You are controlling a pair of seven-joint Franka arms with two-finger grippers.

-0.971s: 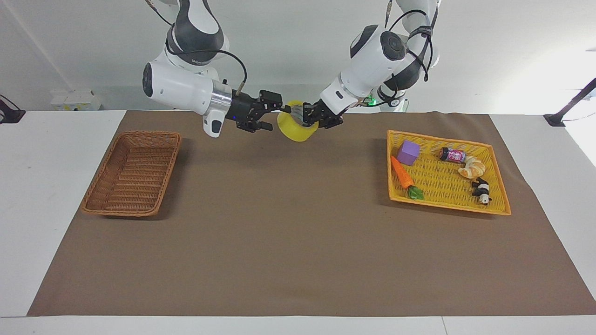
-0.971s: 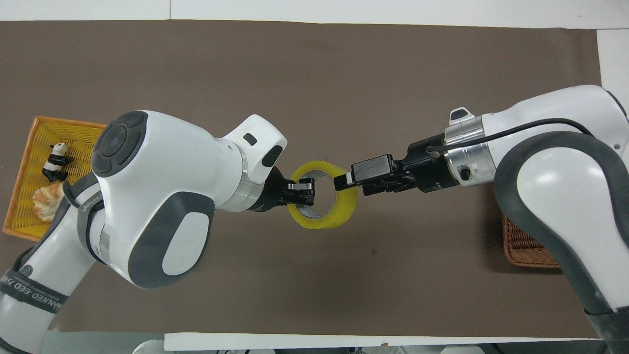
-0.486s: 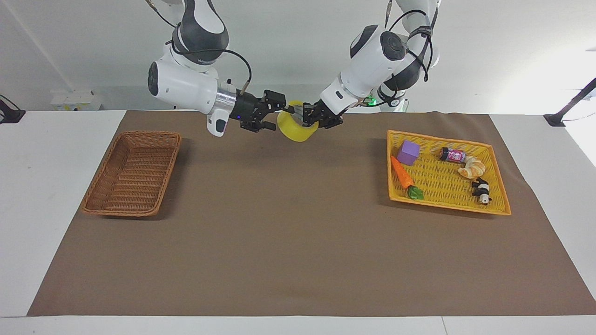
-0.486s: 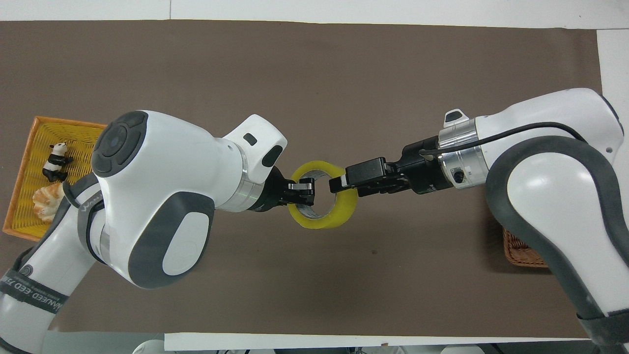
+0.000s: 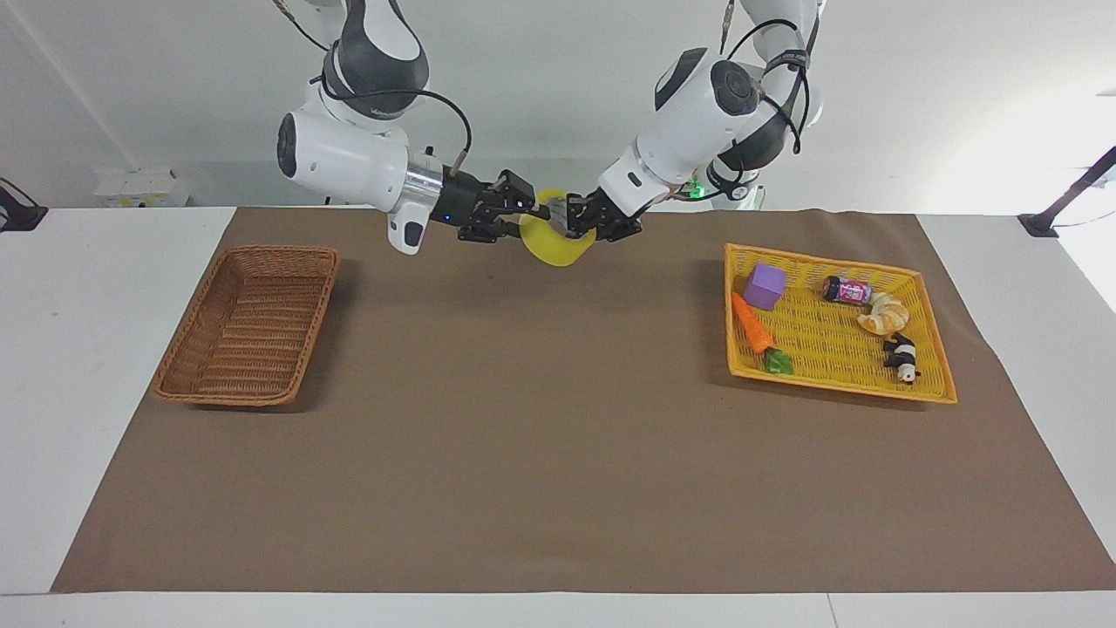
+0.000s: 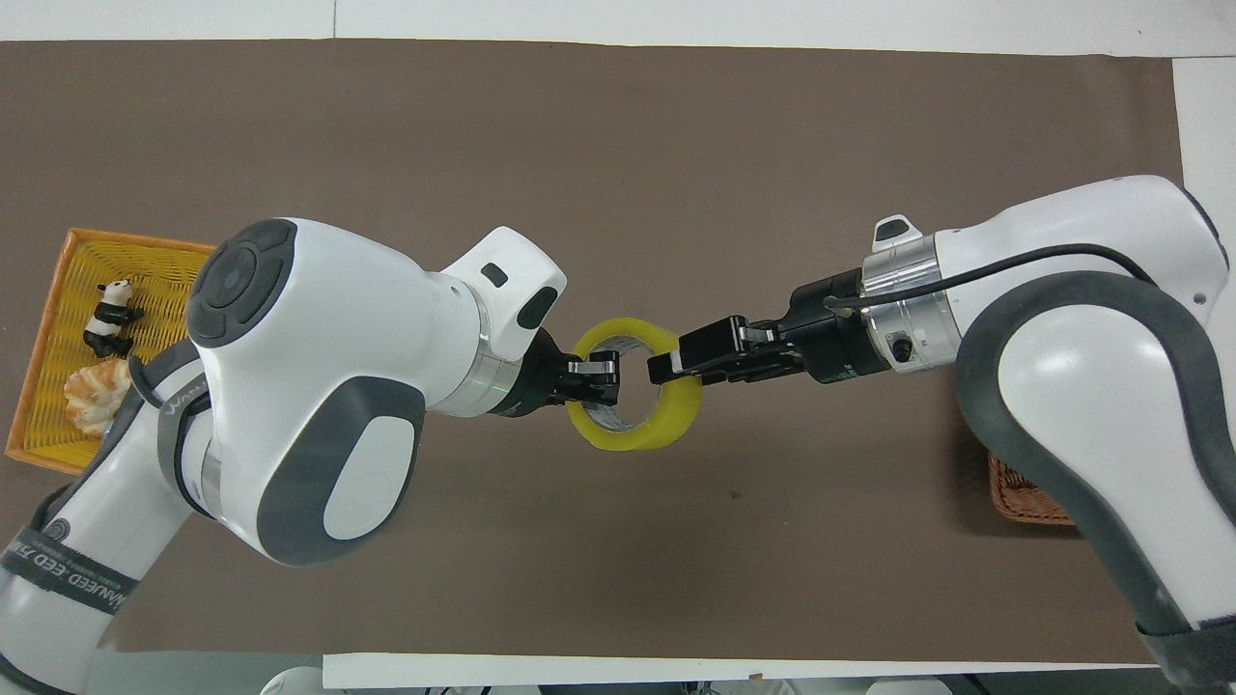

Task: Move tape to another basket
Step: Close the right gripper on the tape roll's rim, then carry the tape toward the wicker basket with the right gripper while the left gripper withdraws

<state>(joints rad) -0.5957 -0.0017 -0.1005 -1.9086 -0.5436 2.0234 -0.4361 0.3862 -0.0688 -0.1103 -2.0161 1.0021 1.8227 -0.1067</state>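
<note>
The tape [image 5: 558, 249] [image 6: 632, 436], a yellow ring with a pale core, hangs in the air over the brown mat between the two arms. My left gripper [image 5: 571, 218] [image 6: 603, 373] is shut on the ring's wall on the side toward the yellow tray. My right gripper [image 5: 528, 209] [image 6: 668, 367] is still closing on the wall on the side toward the brown wicker basket [image 5: 281, 251], so only the left holds the roll for now. That basket stands with nothing in it at the right arm's end of the table; in the overhead view only its corner [image 6: 1024, 494] shows under the right arm.
A flat yellow tray [image 5: 824, 262] [image 6: 58, 290] at the left arm's end holds a purple cube [image 5: 765, 286], a carrot [image 5: 754, 324], a small can [image 5: 847, 290], a croissant [image 5: 883, 314] and a panda figure [image 5: 901, 358]. A brown mat [image 5: 540, 453] covers the table.
My right gripper has moved in toward the tape and begun closing on its rim. The left gripper has kept its grip and the roll has hardly moved.
</note>
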